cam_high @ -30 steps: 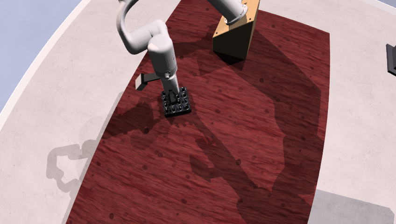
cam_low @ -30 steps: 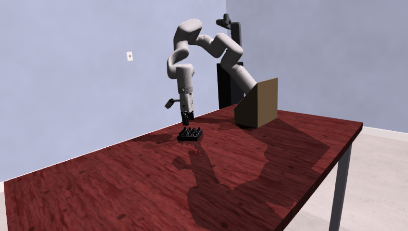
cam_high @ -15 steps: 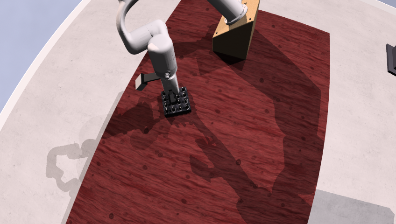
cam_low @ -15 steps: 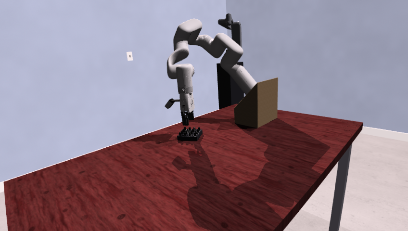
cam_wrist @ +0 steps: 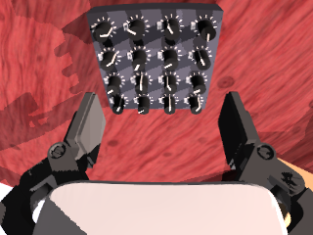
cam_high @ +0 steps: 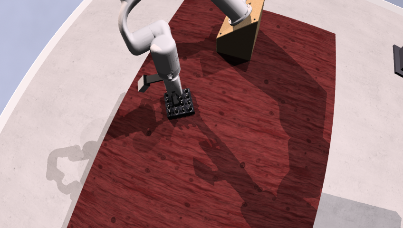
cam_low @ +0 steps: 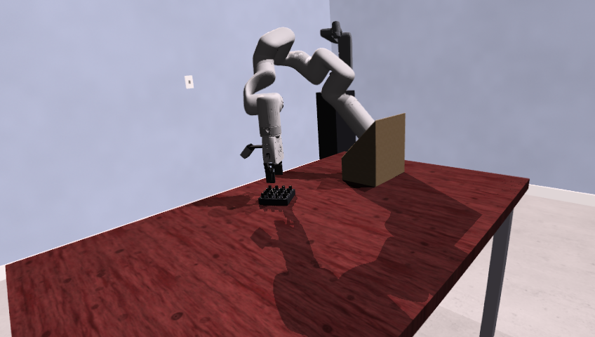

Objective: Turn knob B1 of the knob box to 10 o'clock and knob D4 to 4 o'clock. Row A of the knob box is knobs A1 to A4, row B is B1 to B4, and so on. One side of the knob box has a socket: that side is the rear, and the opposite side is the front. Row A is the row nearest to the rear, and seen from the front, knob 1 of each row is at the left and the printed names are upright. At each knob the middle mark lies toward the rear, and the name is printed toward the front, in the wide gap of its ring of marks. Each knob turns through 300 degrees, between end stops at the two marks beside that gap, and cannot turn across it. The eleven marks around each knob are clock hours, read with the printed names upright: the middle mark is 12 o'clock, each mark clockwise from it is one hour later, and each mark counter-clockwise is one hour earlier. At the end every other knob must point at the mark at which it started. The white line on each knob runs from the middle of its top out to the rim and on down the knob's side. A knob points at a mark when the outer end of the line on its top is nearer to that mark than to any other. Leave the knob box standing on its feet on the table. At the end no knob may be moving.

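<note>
1. The knob box [cam_low: 276,195] stands on its feet on the dark red worktop [cam_low: 375,250], near the worktop's edge toward the wall; in the top view it lies at about 10 o'clock from the worktop's middle.
2. A tan wedge-shaped block [cam_low: 375,152] stands on the worktop at about 2 o'clock from the knob box in the exterior view, well apart from it, and the arm [cam_low: 292,62] rises from it.
3. The gripper [cam_low: 273,174] hangs just above the knob box, its fingers spread wide with nothing between them.
4. In the wrist view, sixteen black knobs in four rows fill the box top [cam_wrist: 156,62], each with a white line; the printed names are too small to read, so B1 and D4 cannot be singled out.
5. Nothing stands between the gripper and the knobs; only the arm's shadows fall across the worktop.
</note>
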Available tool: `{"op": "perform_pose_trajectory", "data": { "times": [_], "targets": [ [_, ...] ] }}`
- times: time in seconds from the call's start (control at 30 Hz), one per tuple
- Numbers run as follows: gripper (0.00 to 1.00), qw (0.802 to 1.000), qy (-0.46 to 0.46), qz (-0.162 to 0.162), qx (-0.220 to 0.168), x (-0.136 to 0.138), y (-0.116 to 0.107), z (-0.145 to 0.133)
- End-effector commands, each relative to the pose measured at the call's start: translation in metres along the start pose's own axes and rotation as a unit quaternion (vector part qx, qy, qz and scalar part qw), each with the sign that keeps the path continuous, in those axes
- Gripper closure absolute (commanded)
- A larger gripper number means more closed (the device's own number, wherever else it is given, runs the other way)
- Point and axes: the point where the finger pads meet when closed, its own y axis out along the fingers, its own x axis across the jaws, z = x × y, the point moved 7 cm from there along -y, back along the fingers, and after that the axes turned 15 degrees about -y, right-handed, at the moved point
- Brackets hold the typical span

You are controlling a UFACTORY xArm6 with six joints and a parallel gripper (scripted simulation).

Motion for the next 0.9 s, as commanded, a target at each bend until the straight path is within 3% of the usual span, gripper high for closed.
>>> {"op": "perform_pose_trajectory", "data": {
  "times": [0.0,0.87],
  "targets": [
    [0.00,1.000,0.000,0.001,0.001,-0.0005,-0.0010,0.0008],
    [0.00,1.000,0.001,0.001,0.002,-0.0016,-0.0009,-0.0031]
  ]
}}
